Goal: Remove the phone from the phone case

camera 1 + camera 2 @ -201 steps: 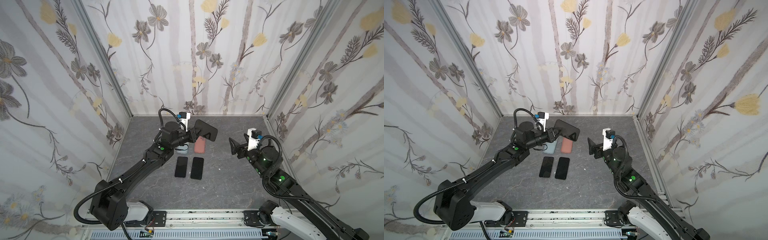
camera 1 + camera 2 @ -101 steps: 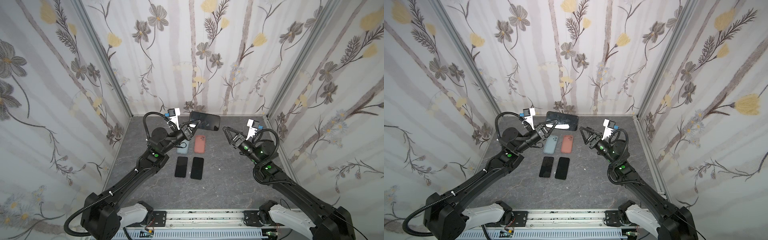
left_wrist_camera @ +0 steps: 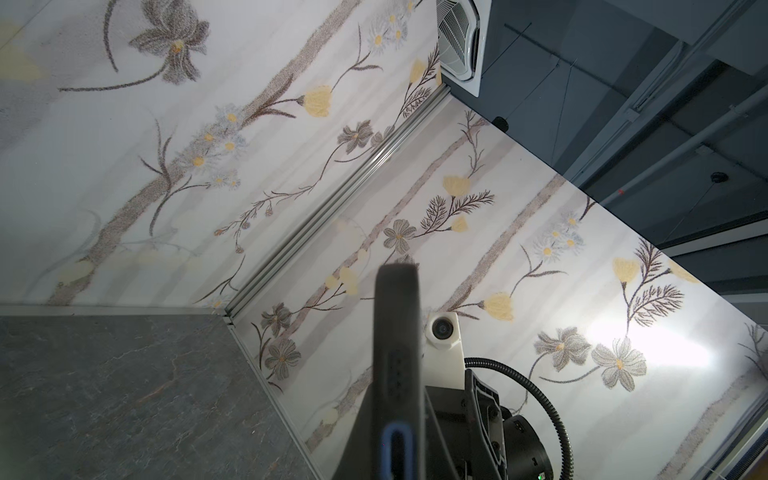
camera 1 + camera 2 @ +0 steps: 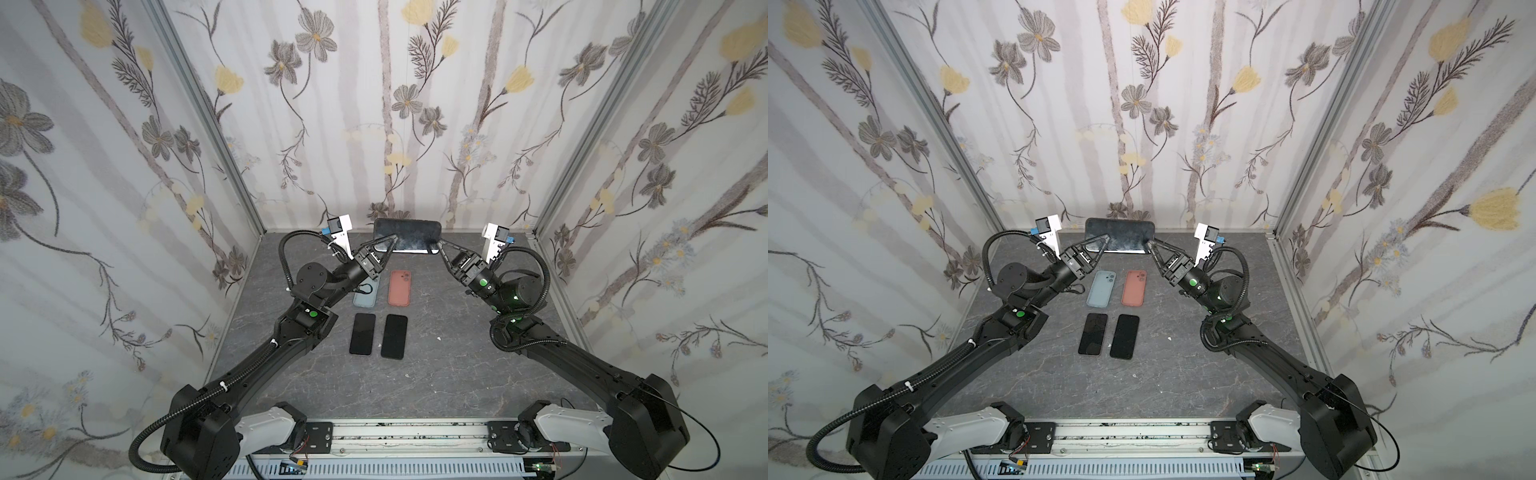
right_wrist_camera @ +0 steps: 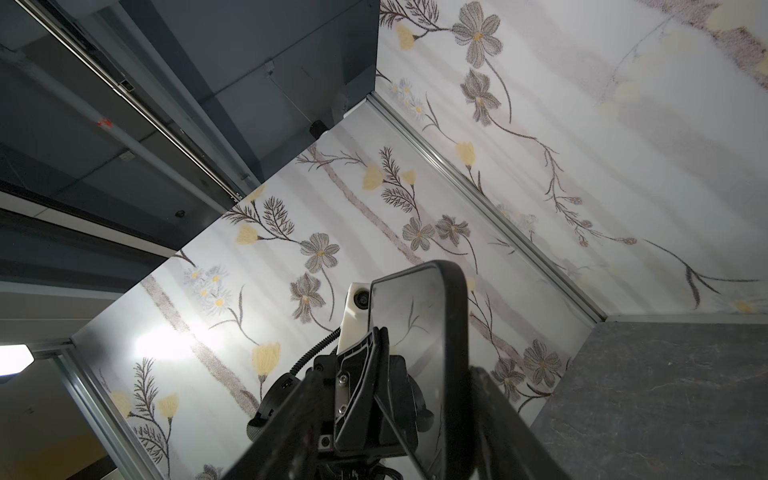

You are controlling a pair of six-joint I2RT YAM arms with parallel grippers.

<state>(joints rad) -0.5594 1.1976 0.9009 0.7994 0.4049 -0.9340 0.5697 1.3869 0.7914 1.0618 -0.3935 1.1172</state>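
Note:
A phone in a black phone case (image 4: 407, 235) hangs level above the back of the table, screen toward the cameras in both top views (image 4: 1119, 235). My left gripper (image 4: 388, 245) is shut on its left end; the left wrist view shows the case's edge (image 3: 397, 332) with the charging port between the jaws. My right gripper (image 4: 440, 245) sits at the phone's right end. In the right wrist view the phone's screen (image 5: 415, 332) stands between the jaws of the right gripper (image 5: 392, 370), one finger close to the case's back, the other still apart from the screen.
On the grey table (image 4: 436, 374) lie an empty blue case (image 4: 1100, 286), an empty salmon case (image 4: 400, 286) and two bare black phones (image 4: 362, 338) (image 4: 394, 336). Floral walls close in the back and both sides; the held phone is near the back wall.
The left gripper carried the cased phone up and toward the back wall, turning it level. The right gripper swung in to the phone's right end and its jaws narrowed.

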